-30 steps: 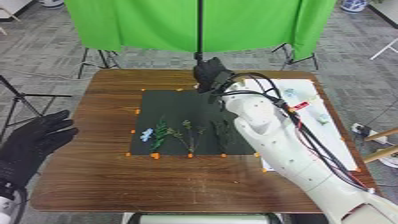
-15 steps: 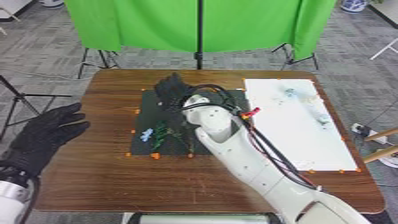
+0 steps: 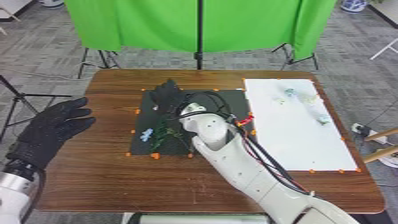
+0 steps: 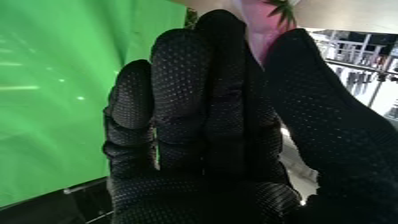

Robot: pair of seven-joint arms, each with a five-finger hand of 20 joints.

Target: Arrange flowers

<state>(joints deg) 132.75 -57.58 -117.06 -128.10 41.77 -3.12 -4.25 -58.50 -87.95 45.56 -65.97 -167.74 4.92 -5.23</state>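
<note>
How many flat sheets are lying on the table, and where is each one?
2. The dark sheet is around the middle of the table, partly hidden by the right hand; the white sheet is to its right.

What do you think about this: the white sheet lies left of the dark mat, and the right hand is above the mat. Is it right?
The side is wrong: in the head view, the white sheet lies right of the dark mat. The right hand is above the mat.
</note>
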